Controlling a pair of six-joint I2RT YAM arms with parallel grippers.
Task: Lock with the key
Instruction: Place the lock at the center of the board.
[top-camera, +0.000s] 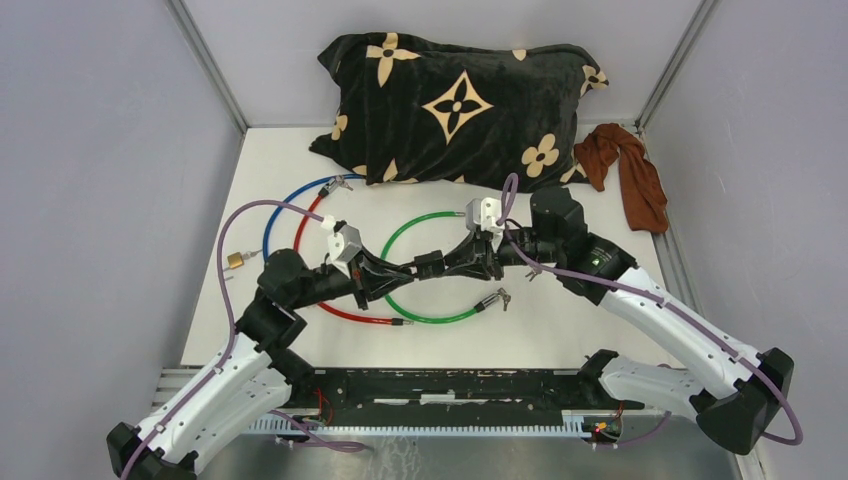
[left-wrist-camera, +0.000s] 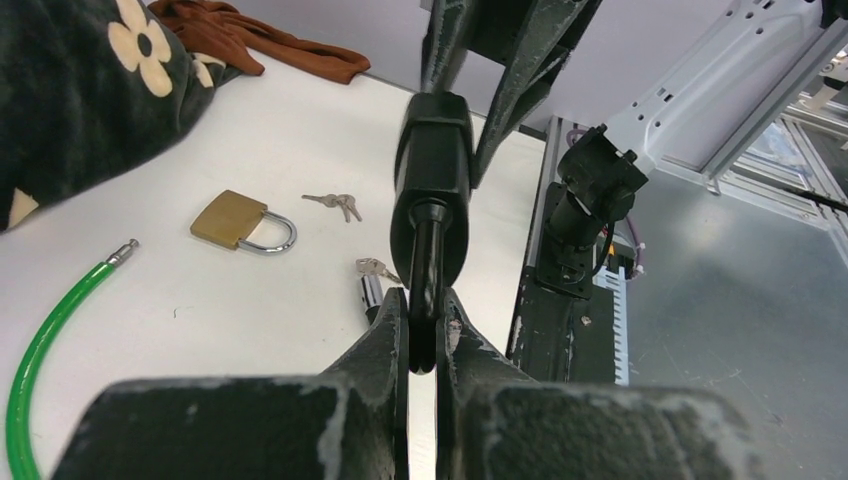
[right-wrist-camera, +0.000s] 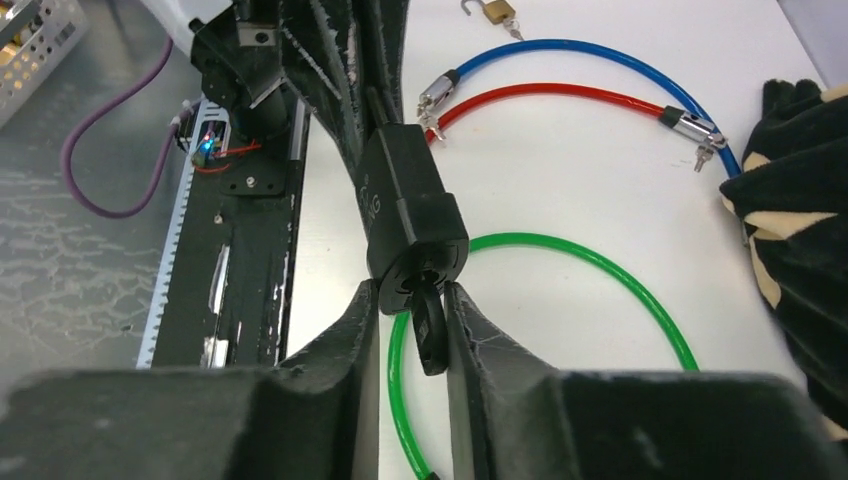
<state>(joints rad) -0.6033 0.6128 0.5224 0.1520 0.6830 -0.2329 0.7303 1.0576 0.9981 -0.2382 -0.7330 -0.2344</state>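
Note:
A black lock (right-wrist-camera: 405, 215) hangs in mid-air between my two grippers, above the green cable (right-wrist-camera: 600, 265). Its black key (right-wrist-camera: 428, 335) sticks out of the end facing my right gripper (right-wrist-camera: 410, 290). The right fingertips are closing on both sides of the key. The key hangs between them, leaning on one finger with a gap to the other. My left gripper (left-wrist-camera: 425, 300) is shut on a thin black part sticking out of the other end of the lock (left-wrist-camera: 432, 190). From above, the lock (top-camera: 430, 264) sits where both grippers meet.
A brass padlock (left-wrist-camera: 232, 220) and loose keys (left-wrist-camera: 335, 203) lie on the table. Another brass padlock (top-camera: 236, 260) lies far left. Blue (top-camera: 272, 215) and red (top-camera: 345, 312) cables curl at the left. A black pillow (top-camera: 460, 100) and brown cloth (top-camera: 630, 170) sit at the back.

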